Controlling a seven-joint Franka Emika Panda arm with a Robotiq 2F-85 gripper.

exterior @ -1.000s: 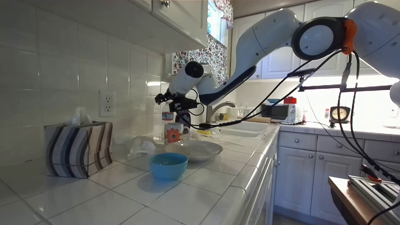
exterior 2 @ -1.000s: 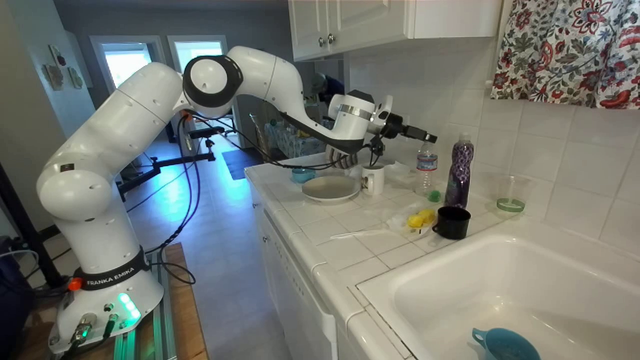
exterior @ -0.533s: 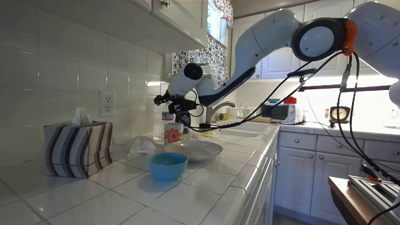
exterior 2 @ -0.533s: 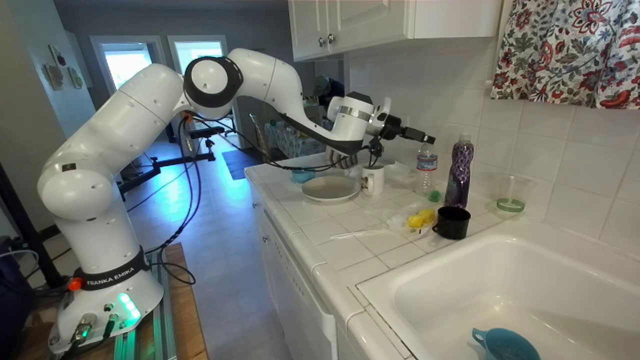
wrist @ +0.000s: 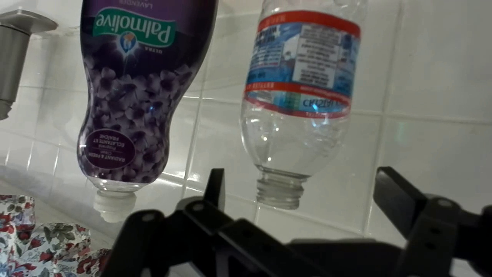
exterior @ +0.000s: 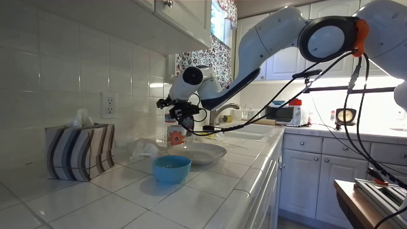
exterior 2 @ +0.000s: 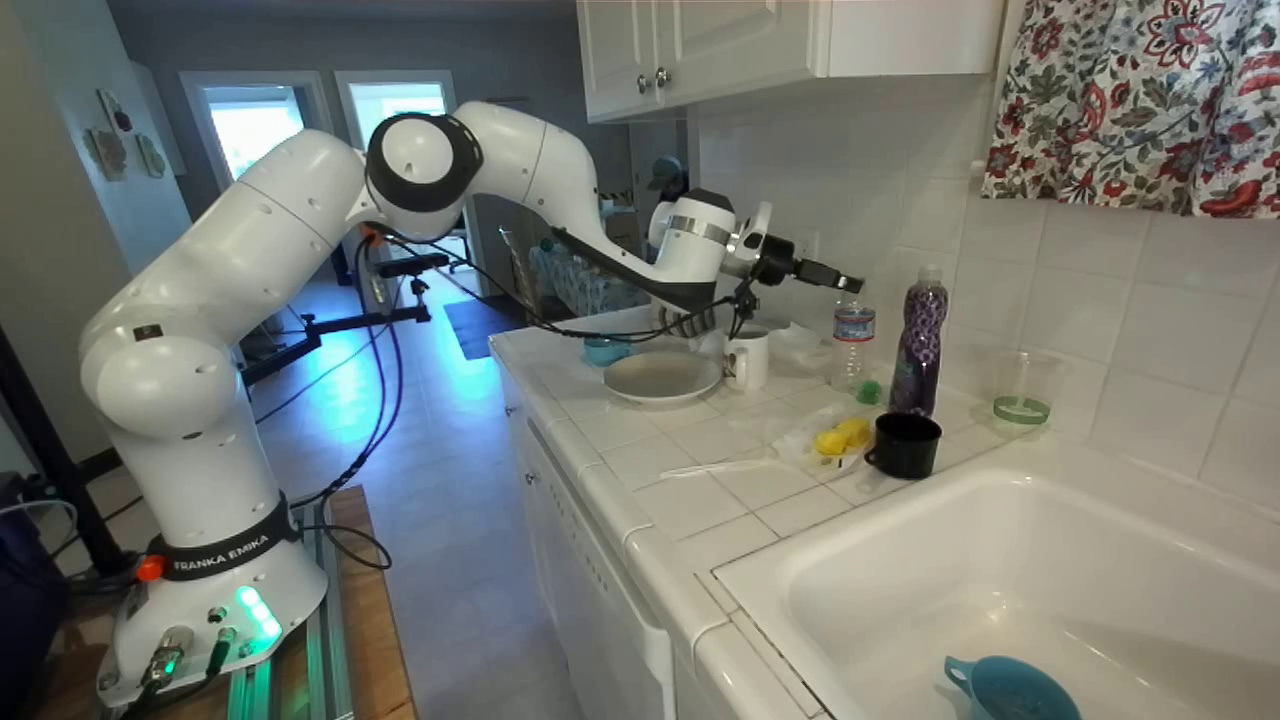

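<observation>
White tiles (wrist: pixel 434 77) stand behind your wide, empty claw (wrist: pixel 301 181), now slightly lower, so perhaps nearer the water bottle (wrist: pixel 300 92).

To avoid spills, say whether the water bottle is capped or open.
Open: in the wrist view, the water bottle ends in bare threads, no cap.

It is a kitchen, shown by white panelled cabinets (exterior: pixel 299 178), a glossy white sink (exterior 2: pixel 900 570) and a boxy white microwave (exterior: pixel 281 115).
</observation>
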